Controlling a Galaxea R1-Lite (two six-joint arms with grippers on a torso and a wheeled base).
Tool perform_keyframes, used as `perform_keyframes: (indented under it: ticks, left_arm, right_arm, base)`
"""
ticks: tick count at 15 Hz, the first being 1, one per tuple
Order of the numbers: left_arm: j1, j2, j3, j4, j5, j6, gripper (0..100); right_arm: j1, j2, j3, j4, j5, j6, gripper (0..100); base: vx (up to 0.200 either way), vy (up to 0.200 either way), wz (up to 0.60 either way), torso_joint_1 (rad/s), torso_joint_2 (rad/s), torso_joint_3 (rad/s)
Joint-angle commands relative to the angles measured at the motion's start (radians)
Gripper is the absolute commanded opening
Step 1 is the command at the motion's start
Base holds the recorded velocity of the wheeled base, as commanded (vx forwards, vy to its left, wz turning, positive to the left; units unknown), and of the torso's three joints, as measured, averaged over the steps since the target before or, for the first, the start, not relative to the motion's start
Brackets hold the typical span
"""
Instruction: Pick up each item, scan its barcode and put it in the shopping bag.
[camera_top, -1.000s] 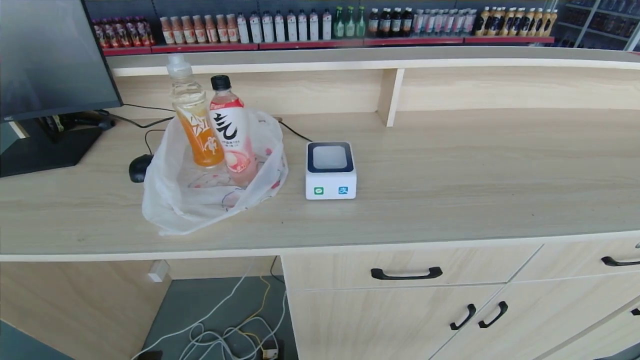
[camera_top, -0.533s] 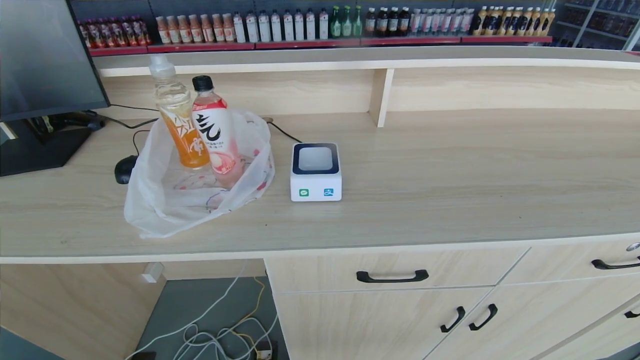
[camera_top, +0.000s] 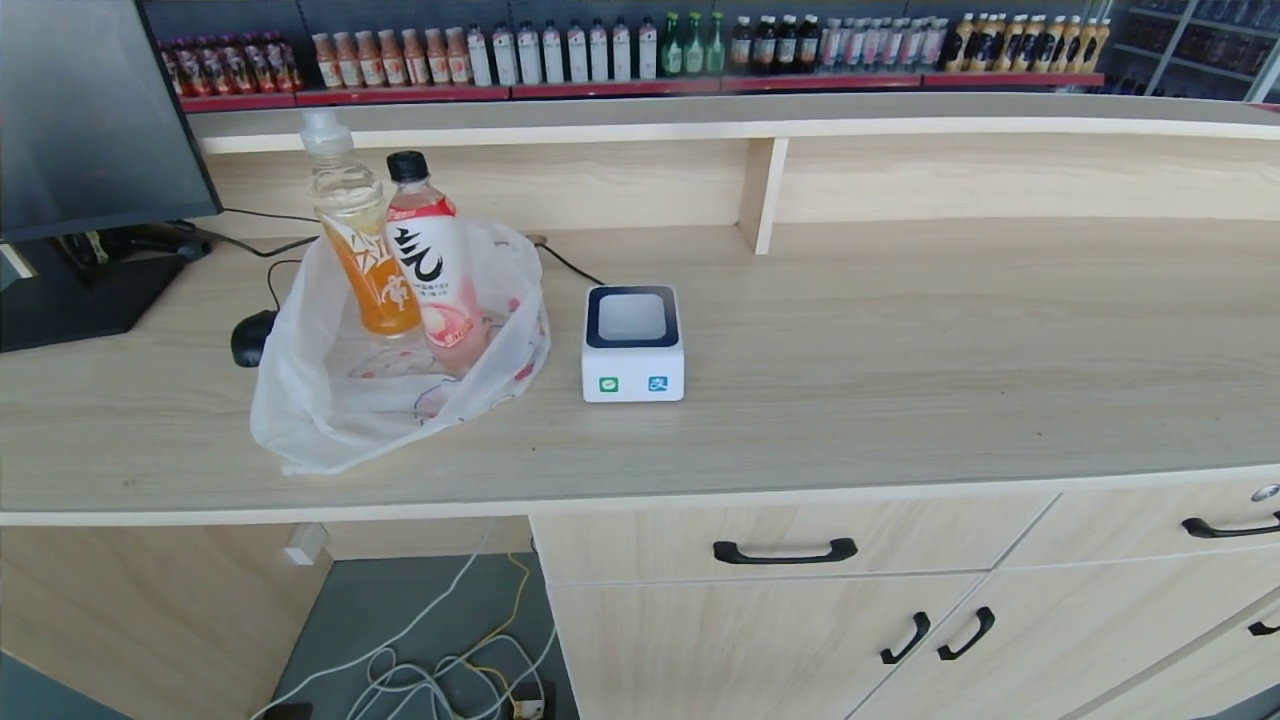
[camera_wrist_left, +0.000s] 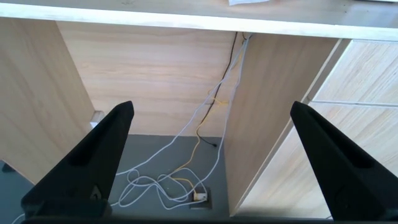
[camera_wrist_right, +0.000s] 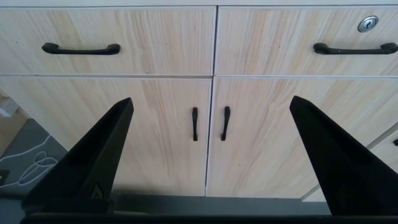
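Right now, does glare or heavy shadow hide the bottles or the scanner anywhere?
Head view: no; light is even, the scanner window shows only a pale sheen, and the orange bottle and pink bottle in the shopping bag are plain. Left wrist view: the left tool looks black against the lit counter panel. Right wrist view: likewise the right tool.
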Motion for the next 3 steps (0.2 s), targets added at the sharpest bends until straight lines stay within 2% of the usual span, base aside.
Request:
perform_keyframes:
  ticks: [1, 3]
  left_arm:
    - [0.001, 0.0, 0.0, 0.0, 0.0, 0.0, 100]
    - [0.001, 0.0, 0.0, 0.0, 0.0, 0.0, 100]
  right_arm:
    - [0.0, 0.001, 0.0, 0.0, 0.0, -0.001, 100]
    - [0.0, 0.001, 0.0, 0.0, 0.0, 0.001, 100]
  base:
    - [0.0, 0.0, 0.0, 0.0, 0.0, 0.0]
    - [0.0, 0.0, 0.0, 0.0, 0.0, 0.0]
